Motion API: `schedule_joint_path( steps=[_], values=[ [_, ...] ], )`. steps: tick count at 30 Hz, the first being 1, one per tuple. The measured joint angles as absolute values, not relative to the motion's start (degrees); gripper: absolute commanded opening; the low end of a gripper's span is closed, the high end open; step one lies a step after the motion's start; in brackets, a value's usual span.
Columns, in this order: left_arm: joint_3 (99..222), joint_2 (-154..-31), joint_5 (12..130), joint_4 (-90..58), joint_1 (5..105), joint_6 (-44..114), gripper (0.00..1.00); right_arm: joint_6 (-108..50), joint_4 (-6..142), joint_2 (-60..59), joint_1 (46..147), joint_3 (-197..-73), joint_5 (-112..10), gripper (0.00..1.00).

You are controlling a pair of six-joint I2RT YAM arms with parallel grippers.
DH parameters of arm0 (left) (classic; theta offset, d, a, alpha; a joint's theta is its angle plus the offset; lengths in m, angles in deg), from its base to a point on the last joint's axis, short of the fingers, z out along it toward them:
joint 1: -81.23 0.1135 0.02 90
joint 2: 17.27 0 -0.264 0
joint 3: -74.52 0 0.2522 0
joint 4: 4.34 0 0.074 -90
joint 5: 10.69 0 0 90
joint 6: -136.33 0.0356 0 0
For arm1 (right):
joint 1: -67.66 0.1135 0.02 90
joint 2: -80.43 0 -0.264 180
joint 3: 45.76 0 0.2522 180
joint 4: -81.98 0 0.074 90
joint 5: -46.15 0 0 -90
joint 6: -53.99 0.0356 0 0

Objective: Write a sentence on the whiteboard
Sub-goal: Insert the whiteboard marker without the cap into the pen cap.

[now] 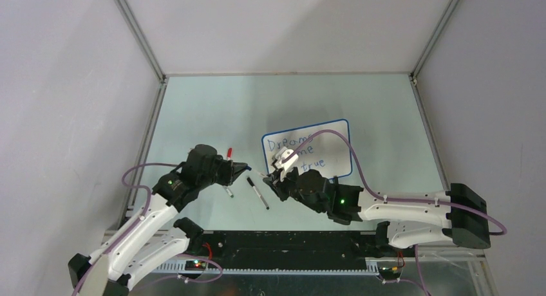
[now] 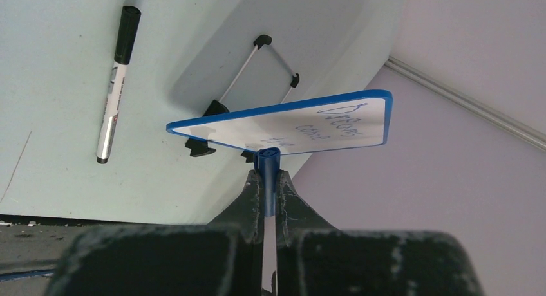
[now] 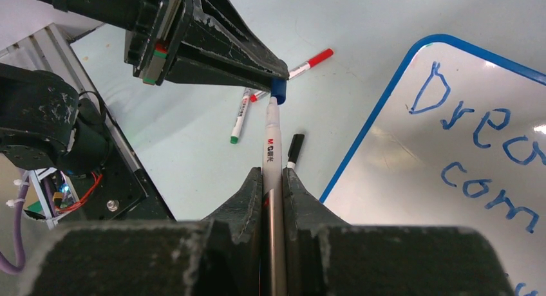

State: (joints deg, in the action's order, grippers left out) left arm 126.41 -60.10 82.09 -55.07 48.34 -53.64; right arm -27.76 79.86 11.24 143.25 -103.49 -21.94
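Note:
The whiteboard point(image 1: 336, 134) stands propped up on a wire stand right of centre, blue-rimmed, with the sentence point(image 1: 293, 149) in blue on its left part; my right arm covers some letters. In the right wrist view the whiteboard point(image 3: 399, 180) shows "Drea" and "com" of the sentence point(image 3: 483, 141). My right gripper point(image 3: 273, 180) is shut on a white marker point(image 3: 271, 141). Its tip meets a blue cap point(image 3: 277, 89) pinched in my left gripper point(image 3: 280, 74). In the left wrist view my left gripper point(image 2: 267, 180) is shut on the blue cap point(image 2: 267, 167), the whiteboard point(image 2: 257, 125) beyond. Both grippers point(image 1: 243, 169) point(image 1: 273, 175) meet left of the board.
A black-capped marker point(image 1: 257, 193) lies on the table under the grippers, also in the left wrist view point(image 2: 116, 83). A red-capped marker point(image 3: 312, 61) and a green-tipped marker point(image 3: 239, 116) lie further left. The enclosure walls stand at left, right and back.

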Motion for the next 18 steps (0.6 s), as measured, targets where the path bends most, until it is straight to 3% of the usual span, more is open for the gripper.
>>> schedule_joint_path(
  steps=[18],
  values=[
    [125.36, -58.76, 81.02, -52.69, 48.34, -54.66, 0.00, -27.70, 78.59, 10.49, 143.36, -103.49, -21.13, 0.00]
  ],
)
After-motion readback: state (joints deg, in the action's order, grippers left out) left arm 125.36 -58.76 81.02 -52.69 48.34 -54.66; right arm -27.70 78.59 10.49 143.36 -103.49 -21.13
